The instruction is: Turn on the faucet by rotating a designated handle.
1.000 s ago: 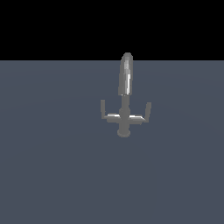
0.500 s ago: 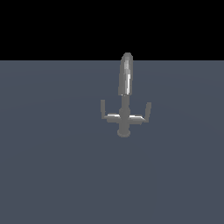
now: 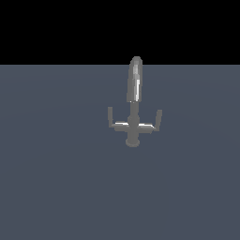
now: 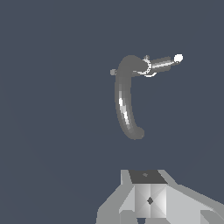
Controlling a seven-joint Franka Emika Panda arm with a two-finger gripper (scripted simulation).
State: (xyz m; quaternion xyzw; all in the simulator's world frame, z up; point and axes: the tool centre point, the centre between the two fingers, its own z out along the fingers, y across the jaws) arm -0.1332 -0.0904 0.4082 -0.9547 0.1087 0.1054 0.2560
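The grey metallic faucet (image 3: 134,101) stands on a dark grey surface, with a tall arched spout and a round base. The handle (image 3: 155,123) is the lever on the exterior view's right, with a tip that leans outward. The twin lever (image 3: 112,121) on the exterior view's left has a straight vertical tip. The wrist view looks down on the faucet's spout (image 4: 124,103) and on one lever arm with a bright tip (image 4: 165,62); I cannot tell which lever it is. Only part of my gripper (image 4: 150,204) shows there, apart from the faucet. My gripper is not in the exterior view.
The flat dark grey surface (image 3: 56,178) spreads around the faucet on all sides. A black background lies beyond its far edge (image 3: 56,64). No other objects show.
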